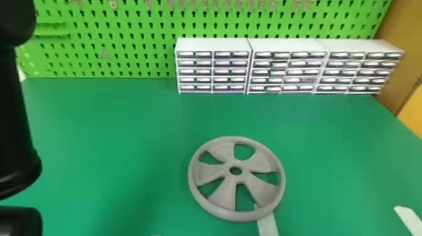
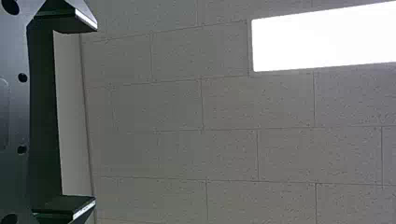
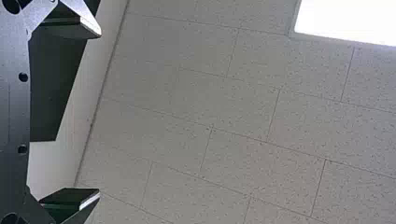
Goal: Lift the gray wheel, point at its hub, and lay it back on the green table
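Gray wheel [image 1: 223,195] flat on green tabletop [image 1: 110,125], to the right of the left arm [image 1: 15,125], apart from it, clear of both grips. Left end effector [image 2: 96,113] released; right end effector [image 3: 100,113] likewise, fingers spread wide.

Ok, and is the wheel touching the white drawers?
Apart. In the head view, a broad stretch of green table lies between the wheel and the drawers behind it.
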Robot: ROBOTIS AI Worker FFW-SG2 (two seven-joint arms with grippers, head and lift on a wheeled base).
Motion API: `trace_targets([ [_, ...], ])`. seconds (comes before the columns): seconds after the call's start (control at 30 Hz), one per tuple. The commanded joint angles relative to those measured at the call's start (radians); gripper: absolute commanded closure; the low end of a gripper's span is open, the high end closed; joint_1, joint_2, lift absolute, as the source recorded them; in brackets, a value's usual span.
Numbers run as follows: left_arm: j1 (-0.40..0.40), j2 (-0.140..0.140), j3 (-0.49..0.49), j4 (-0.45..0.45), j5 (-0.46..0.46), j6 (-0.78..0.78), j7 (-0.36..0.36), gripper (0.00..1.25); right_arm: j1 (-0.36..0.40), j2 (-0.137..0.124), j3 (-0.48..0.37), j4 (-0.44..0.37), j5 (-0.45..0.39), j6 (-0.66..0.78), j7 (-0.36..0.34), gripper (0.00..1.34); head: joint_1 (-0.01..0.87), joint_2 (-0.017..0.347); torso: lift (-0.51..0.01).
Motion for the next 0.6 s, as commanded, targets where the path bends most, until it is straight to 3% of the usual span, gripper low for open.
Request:
trace_targets([
  [0.0,0.001,0.001,-0.003,0.000,0.000,-0.002,0.002,0.00,0.003,0.003,0.001,0.000,0.000,0.000,-0.001,0.11,0.692,0.048,-0.093],
  [0.57,0.004,0.000,-0.018,0.000,-0.009,-0.005,0.019,0.00,0.004,0.009,0.014,0.005,0.003,0.002,-0.006,0.11,0.692,0.048,-0.093],
])
